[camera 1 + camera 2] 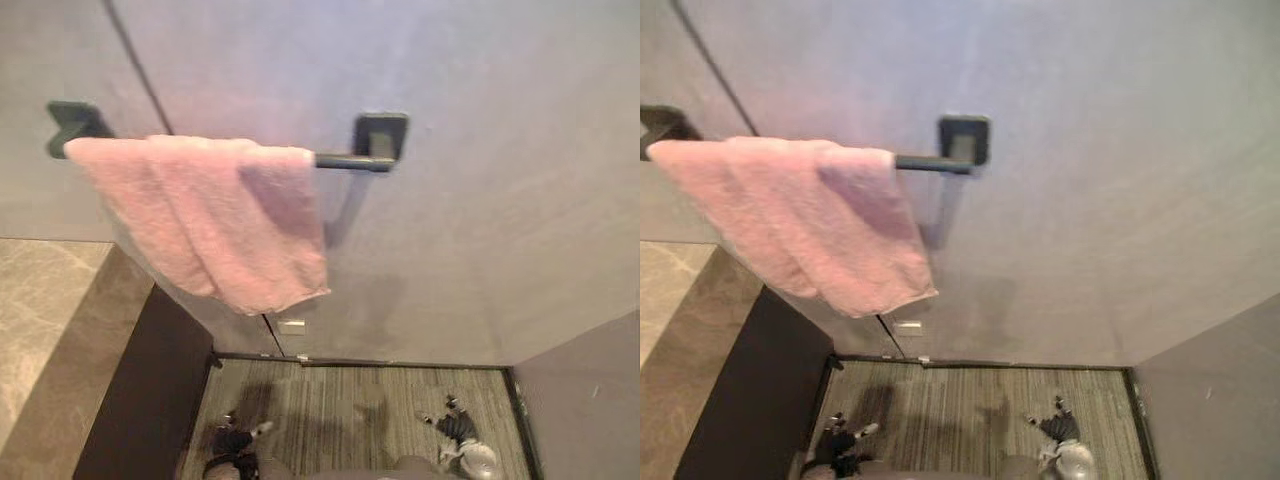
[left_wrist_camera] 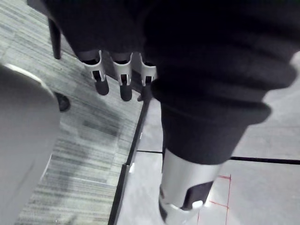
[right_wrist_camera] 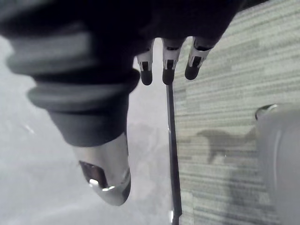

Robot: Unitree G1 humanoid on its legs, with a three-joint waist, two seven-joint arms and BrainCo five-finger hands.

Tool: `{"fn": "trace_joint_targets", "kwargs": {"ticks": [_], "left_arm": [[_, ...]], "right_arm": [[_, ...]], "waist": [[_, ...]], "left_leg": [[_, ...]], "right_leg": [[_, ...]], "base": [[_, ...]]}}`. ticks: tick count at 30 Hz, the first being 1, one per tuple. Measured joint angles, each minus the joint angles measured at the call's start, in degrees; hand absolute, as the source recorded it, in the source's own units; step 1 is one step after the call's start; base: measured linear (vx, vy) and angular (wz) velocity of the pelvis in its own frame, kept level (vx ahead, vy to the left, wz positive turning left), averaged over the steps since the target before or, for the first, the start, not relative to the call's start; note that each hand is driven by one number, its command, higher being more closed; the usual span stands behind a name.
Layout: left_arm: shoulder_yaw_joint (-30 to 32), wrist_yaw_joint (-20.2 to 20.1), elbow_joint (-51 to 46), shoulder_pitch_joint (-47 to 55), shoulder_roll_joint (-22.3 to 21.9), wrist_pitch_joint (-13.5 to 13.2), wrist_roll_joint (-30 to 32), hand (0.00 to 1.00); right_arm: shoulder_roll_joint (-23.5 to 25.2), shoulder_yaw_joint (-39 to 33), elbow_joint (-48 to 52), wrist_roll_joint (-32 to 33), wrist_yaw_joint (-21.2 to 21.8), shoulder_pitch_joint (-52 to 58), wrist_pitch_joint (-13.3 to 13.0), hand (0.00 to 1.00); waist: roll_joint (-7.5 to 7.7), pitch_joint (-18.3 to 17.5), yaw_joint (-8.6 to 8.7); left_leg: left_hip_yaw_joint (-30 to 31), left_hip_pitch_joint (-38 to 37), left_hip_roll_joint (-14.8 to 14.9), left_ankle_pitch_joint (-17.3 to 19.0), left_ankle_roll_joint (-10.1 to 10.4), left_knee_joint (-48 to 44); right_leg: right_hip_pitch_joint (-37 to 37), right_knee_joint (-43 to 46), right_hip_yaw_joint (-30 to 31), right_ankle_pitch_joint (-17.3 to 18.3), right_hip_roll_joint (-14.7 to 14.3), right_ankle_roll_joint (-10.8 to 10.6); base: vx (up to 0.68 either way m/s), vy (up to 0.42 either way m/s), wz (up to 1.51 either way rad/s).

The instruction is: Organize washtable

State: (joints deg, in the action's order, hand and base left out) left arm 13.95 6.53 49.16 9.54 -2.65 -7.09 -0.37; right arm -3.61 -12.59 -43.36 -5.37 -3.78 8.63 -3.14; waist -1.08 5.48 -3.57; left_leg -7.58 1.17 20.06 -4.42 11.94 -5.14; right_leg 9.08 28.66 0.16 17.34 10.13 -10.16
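Note:
A pink towel (image 1: 215, 215) hangs folded over a dark towel bar (image 1: 350, 160) fixed to the grey wall, bunched toward the bar's left end. Both hands hang low over the floor, far below the towel. My left hand (image 2: 123, 77) has relaxed fingers and holds nothing; it also shows at the lower left of the left eye view as the left hand (image 1: 232, 440). My right hand (image 3: 168, 65) is likewise relaxed and empty, seen at the lower right as the right hand (image 1: 455, 428).
A brown marble counter (image 1: 40, 320) with a dark side panel (image 1: 150, 390) stands at the left. Grey striped carpet (image 1: 360, 410) lies below. A small white plate (image 1: 292, 326) sits low on the wall. Another grey wall (image 1: 590, 400) closes the right.

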Motion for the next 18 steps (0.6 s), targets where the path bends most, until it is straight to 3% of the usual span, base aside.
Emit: {"fn": "trace_joint_targets", "kwargs": {"ticks": [1, 2, 3, 4, 5, 6, 7, 8, 10, 11, 12, 13, 14, 15, 16, 17, 18], "left_arm": [[-0.1, 0.1, -0.4, 0.0, -0.7, -0.2, -0.1, 0.00], [-0.5, 0.2, -0.9, -0.1, -0.5, -0.2, -0.7, 0.00], [-0.6, 0.3, -1.1, -0.3, -0.5, -0.1, -1.1, 0.00], [-0.6, 0.7, -1.7, -0.8, -0.2, -0.2, -1.2, 0.00], [-0.7, 1.0, -2.0, -0.8, -0.2, -0.2, -1.2, 0.00], [-1.0, 1.1, -2.0, -0.7, 0.0, -0.1, -1.2, 0.00], [-1.1, 1.1, -1.9, -0.7, 0.0, -0.2, -1.2, 0.00], [-2.0, 1.1, -1.9, -1.0, 0.1, -0.2, -1.2, 0.00], [-2.9, 1.0, -1.5, -1.2, 0.6, -0.1, -1.2, 0.00], [-4.5, 0.8, -1.3, -1.6, 0.9, 0.2, -1.2, 0.00], [-5.1, 0.7, -1.4, -1.6, 1.2, 0.2, -1.1, 0.00], [-7.3, 0.2, -1.4, -2.0, 2.1, 0.3, -1.1, 0.00], [-8.0, -0.1, -1.3, -2.4, 3.2, 0.3, -1.1, 0.00], [-9.0, -0.4, -0.6, -3.1, 4.0, 0.6, -1.0, 0.00], [-9.0, -0.4, -0.1, -3.1, 3.8, 0.7, -1.0, 0.00], [-9.5, -0.4, 0.6, -3.3, 4.1, 1.1, -0.5, 0.00], [-9.5, -0.3, 0.7, -3.3, 4.3, 1.1, -0.3, 0.00]], "right_arm": [[-0.4, 0.0, 0.0, 0.0, 0.0, 0.6, 0.0, 0.00], [-0.3, 0.1, 0.2, 0.0, -0.2, 0.5, 0.0, 0.00], [0.0, 0.1, 0.4, 0.1, -0.4, 0.5, 0.0, 0.00], [0.9, 0.1, 0.4, 0.2, -1.0, 0.2, 0.0, 0.00], [1.2, 0.1, 0.4, 0.2, -1.3, -0.4, 0.0, 0.00], [1.6, 0.1, 0.4, 0.3, -1.5, -0.8, -0.1, 0.00], [1.7, 0.1, 0.4, 0.3, -1.5, -0.9, -0.1, 0.00], [1.9, 0.1, 0.4, 0.3, -1.6, -1.1, -0.2, 0.00], [1.9, -0.1, -0.4, 0.3, -1.6, -2.2, -0.3, 0.00], [1.7, -1.2, -0.9, 0.4, -1.6, -3.3, -0.3, 0.00], [1.6, -1.2, -1.3, 0.4, -1.6, -4.1, -0.2, 0.00], [1.8, -1.2, -2.0, 0.4, -1.5, -4.5, -0.2, 0.00], [2.0, -1.3, -2.2, 0.4, -1.5, -4.2, -0.3, 0.00], [2.4, -3.3, -3.2, 0.5, -1.7, -4.8, -0.3, 0.00], [2.3, -4.0, -3.0, 0.6, -1.9, -4.8, -0.4, 0.00], [2.0, -5.5, -3.2, 0.8, -2.5, -5.1, -0.3, 0.00], [2.2, -5.6, -3.4, 0.8, -2.5, -5.1, -0.3, 0.00]], "waist": [[-0.09, 0.0, 0.00], [0.08, 0.0, 0.15], [0.23, 0.1, 0.48], [0.46, 0.1, 1.33], [0.51, 0.2, 1.16], [0.73, 0.2, 1.30], [0.85, 0.2, 1.47], [0.96, 0.3, 1.49], [1.09, 0.4, 1.61], [-0.05, 0.7, 2.68], [-0.03, 1.1, 2.81], [0.43, 1.2, 3.69], [2.08, 0.6, 4.58], [1.77, 1.0, 4.80], [0.88, 1.3, 4.91], [0.34, 2.2, 5.20], [0.28, 2.3, 5.10]], "left_leg": [[0.2, 1.8, -0.1, -5.3, -1.2, 0.5], [-1.0, 3.9, -0.4, -10.0, -4.5, 1.8], [-1.7, 4.7, -0.6, -13.9, -6.1, 3.8], [-5.8, 6.5, -1.2, -17.3, -6.3, 5.4], [-9.7, 7.4, -1.7, -12.9, -4.4, 0.6], [-11.8, 7.3, -2.8, -6.1, -3.6, -4.6], [-12.2, 7.0, -3.7, -2.9, -3.9, -6.8], [-12.6, 6.4, -5.4, 3.3, -4.2, -11.2], [-13.3, 5.1, -7.3, 8.5, -5.1, -14.2], [-14.3, 4.5, -7.6, 9.6, -5.9, -13.0], [-14.3, 4.2, -8.3, 8.8, -6.2, -10.6], [-11.9, 2.7, -10.5, 4.5, -6.6, -2.1], [-10.5, 1.6, -12.1, 1.5, -6.6, 2.8], [-11.9, -1.0, -12.4, 4.3, -6.9, 3.4], [-12.4, -2.6, -12.5, 4.5, -6.9, 5.6], [-11.2, -3.9, -13.4, 1.6, -7.3, 9.9], [-11.0, -3.9, -13.6, 1.2, -7.5, 10.4]], "right_leg": [[-0.1, 1.5, -3.3, 1.0, 0.4, 1.3], [-0.6, 1.4, -6.5, 1.9, 0.8, 2.8], [-0.8, 0.7, -8.6, 2.3, 0.9, 3.6], [-1.2, -1.0, -14.0, 1.6, 2.0, 5.5], [-1.8, -2.1, -16.2, 0.9, 2.1, 6.5], [-2.9, -3.7, -18.8, 0.0, 2.4, 7.4], [-3.4, -4.4, -20.2, -0.5, 2.5, 7.7], [-4.4, -5.9, -23.1, -1.8, 2.5, 8.3], [-5.2, -7.3, -26.1, -3.0, 2.5, 8.3], [-6.6, -7.5, -29.1, -3.8, 1.8, 8.1], [-6.9, -7.9, -29.7, -3.9, 1.5, 8.2], [-7.0, -12.9, -27.3, -4.4, -0.7, 9.1], [-7.4, -15.9, -26.4, -6.2, -1.1, 9.0], [-9.5, -19.6, -30.1, -9.3, -1.3, 8.0], [-10.2, -19.9, -30.8, -9.8, -1.8, 7.8], [-10.7, -20.4, -31.7, -10.8, -2.0, 7.8], [-10.7, -20.8, -31.6, -11.2, -2.1, 7.7]], "base": [[-0.11, -0.408, 1.26], [-0.11, -0.409, 1.41], [-0.14, -0.268, 1.62], [-0.16, -0.248, 1.43], [-0.18, -0.248, 1.54], [-0.12, -0.197, 1.06], [-0.09, -0.105, 1.21], [-0.07, -0.034, 1.08], [-0.07, 0.014, 1.06], [-0.11, 0.029, 1.02], [-0.18, 0.024, 1.38], [-0.18, -0.007, 1.12], [-0.10, 0.045, 1.42], [0.00, 0.068, 1.00], [0.06, 0.131, 1.01], [-0.01, 0.104, 0.49], [-0.11, 0.115, 0.36]]}}
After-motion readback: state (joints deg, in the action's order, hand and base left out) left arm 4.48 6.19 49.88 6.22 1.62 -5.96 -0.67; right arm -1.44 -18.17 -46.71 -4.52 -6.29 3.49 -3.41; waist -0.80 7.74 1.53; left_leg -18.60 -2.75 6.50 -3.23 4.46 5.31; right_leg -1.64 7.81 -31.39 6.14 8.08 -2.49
